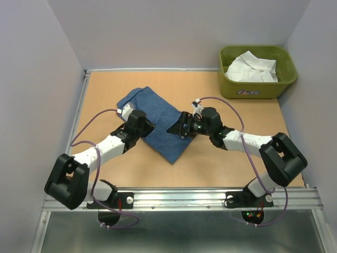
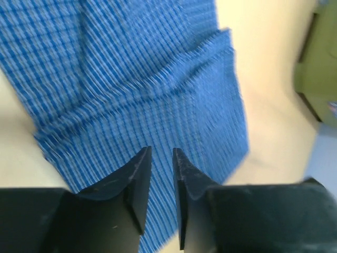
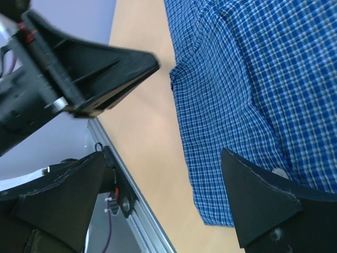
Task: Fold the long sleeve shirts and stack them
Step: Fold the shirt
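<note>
On tabletop (image 1: 210, 163), over blue shirt (image 1: 152, 124): R jaws wide open, L jaws barely parted, both empty.
Cloth's soft, limp, light; I'd pinch hem corners.

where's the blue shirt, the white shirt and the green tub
blue shirt (image 1: 160, 117): top view, middle of the spread cloth
white shirt (image 1: 251, 67): top view, middle of the crumpled heap
green tub (image 1: 231, 89): top view, bare part of its front wall
</note>
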`<state>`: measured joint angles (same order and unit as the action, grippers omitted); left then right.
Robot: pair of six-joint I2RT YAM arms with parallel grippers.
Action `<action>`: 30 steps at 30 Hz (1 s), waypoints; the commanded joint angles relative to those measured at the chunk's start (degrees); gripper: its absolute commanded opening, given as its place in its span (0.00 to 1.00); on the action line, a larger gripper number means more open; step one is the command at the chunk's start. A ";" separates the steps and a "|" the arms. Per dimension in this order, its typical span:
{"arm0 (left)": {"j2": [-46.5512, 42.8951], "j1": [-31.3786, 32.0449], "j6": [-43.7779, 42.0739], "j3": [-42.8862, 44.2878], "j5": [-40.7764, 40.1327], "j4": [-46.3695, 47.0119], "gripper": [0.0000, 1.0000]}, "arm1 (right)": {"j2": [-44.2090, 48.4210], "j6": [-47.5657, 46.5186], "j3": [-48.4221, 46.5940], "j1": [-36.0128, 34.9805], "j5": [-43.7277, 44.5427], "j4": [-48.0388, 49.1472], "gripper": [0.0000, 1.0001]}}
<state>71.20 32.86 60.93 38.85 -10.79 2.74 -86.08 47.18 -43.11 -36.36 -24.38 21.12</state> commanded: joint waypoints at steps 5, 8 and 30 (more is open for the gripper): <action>10.97 -5.08 -5.56 0.44 3.23 8.24 0.27 | -7.51 2.92 3.82 0.24 -3.57 15.96 0.95; 13.78 -6.84 -2.84 -2.28 3.40 9.82 0.25 | -11.11 3.36 6.80 0.32 -3.04 20.00 0.95; 12.47 -11.77 -1.95 -9.23 7.09 12.29 0.19 | -11.02 4.07 8.49 8.50 -8.05 27.83 0.95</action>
<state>85.21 21.37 60.64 30.72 -3.14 18.33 -94.30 52.99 -32.01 -28.77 -31.29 47.33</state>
